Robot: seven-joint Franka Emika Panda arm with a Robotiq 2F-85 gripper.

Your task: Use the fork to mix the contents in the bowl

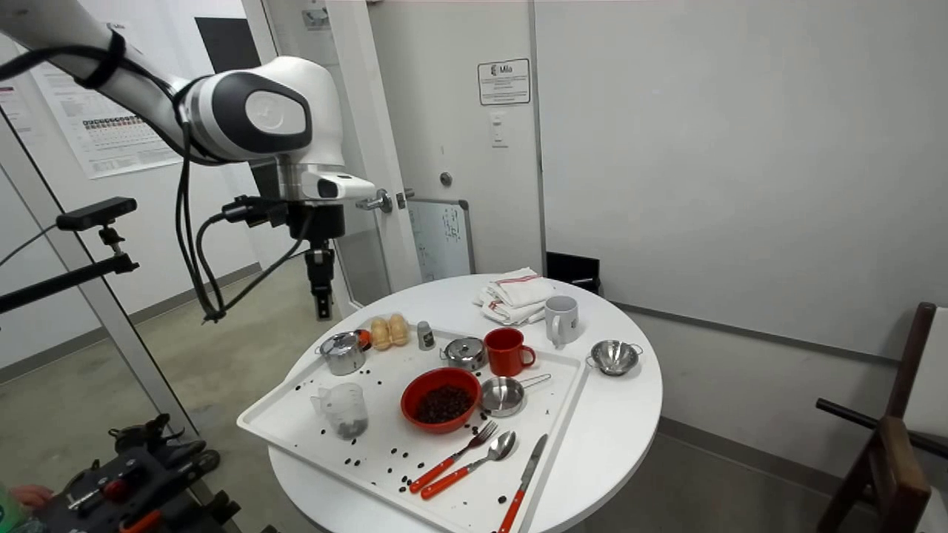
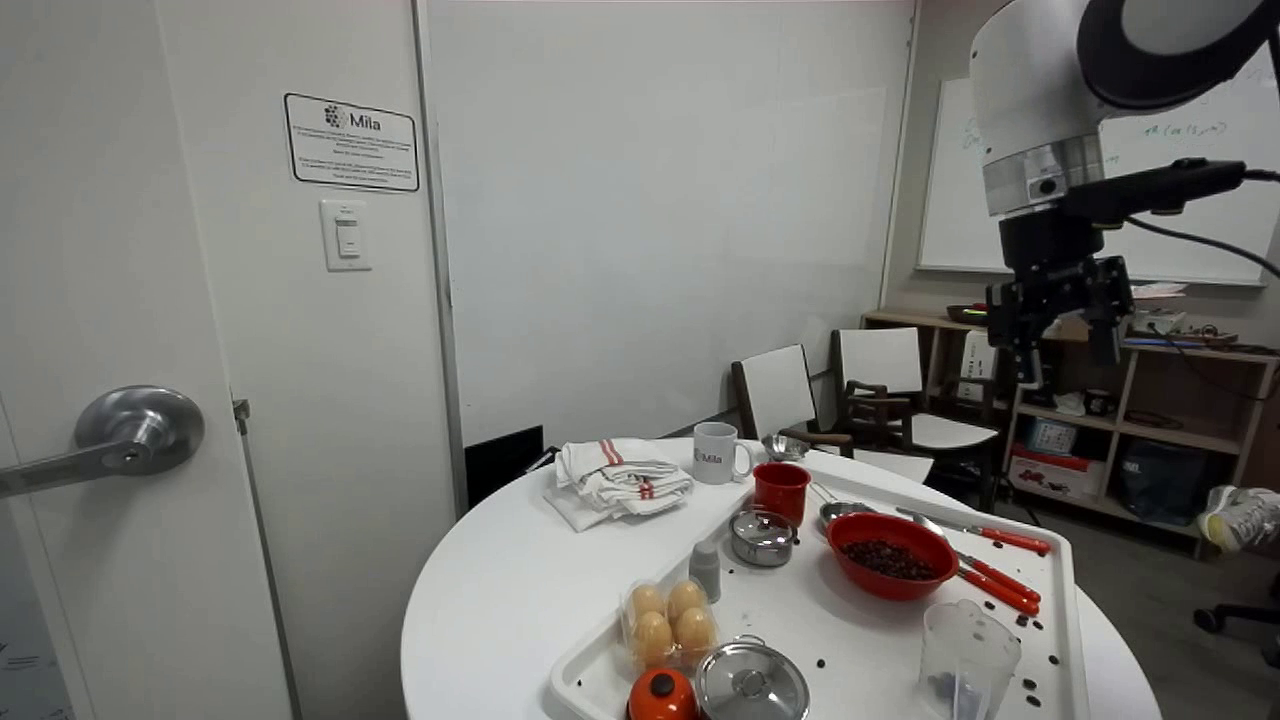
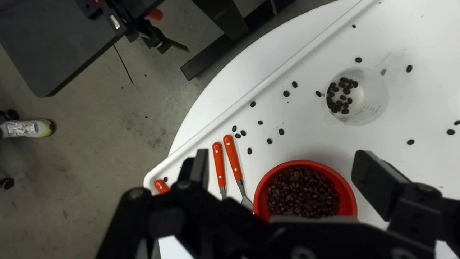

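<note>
Closest in the wrist view, the black pincer (image 3: 283, 162) stands with its jaws spread wide, and the red bowl (image 3: 345, 198) shows between its fingertips, well below them. Dark beans (image 3: 303, 192) cover the bowl's bottom, lower than its rim. From where I stand the pincer hangs high in the air, well above the white tray (image 1: 285, 414), with plenty of room beneath it.

Lower down, well apart from the pincer, the fork (image 1: 443, 467) lies on that tray with its tines close to the bowl; whether they touch I can't tell. Next to it, going away from the bowl, come the spoon (image 1: 453, 479) and then the knife (image 1: 532, 465), which runs near the tray's raised edge.

Below the jaws, too, stray beans (image 3: 269, 141) dot the stretch of tray between the bowl and a clear measuring jug (image 3: 370, 94). On the bowl's opposite side a small pan (image 1: 502, 397) and a red mug (image 1: 506, 354) crowd in close.

Down below the pincer, one tray corner juts past the edge of the round table (image 1: 611, 429), and beyond that edge, in the wrist view, grey floor (image 3: 104, 126) opens out to the left of the jaws.
</note>
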